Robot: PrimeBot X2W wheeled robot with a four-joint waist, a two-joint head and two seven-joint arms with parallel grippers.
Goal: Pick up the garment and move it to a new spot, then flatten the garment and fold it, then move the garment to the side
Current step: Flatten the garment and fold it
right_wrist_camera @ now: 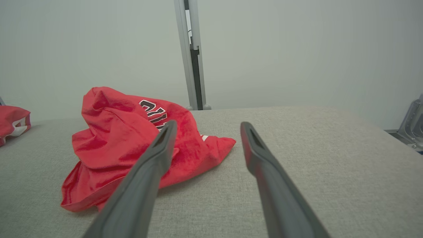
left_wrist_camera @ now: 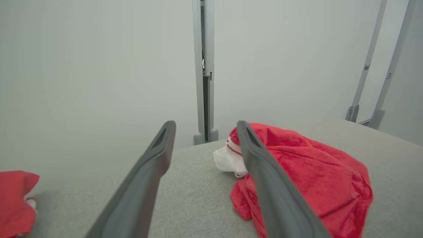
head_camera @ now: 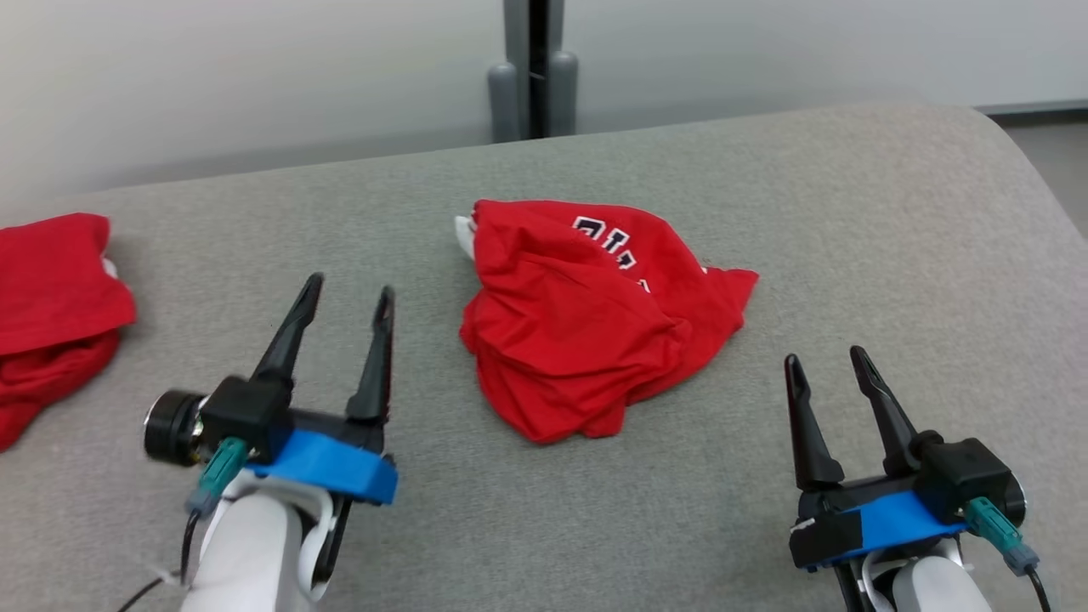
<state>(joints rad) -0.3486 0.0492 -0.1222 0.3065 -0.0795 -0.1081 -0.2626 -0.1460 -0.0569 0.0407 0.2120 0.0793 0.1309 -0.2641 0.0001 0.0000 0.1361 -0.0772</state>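
A crumpled red shirt is lying ready to be picked up.

From the head, the shirt is sitting bunched up in the middle of the grey pad, between the left claw and the right claw. Both claws are standing wide open and holding nothing, I think so they can come in from each side. Another red cloth is lying far off at the left edge. From the left wrist, the fingers are pointing past the shirt's white bit, near it but not touching. From the right wrist, the fingers are pointing beside the shirt's loose corner, which looks like the easy part to pinch first.
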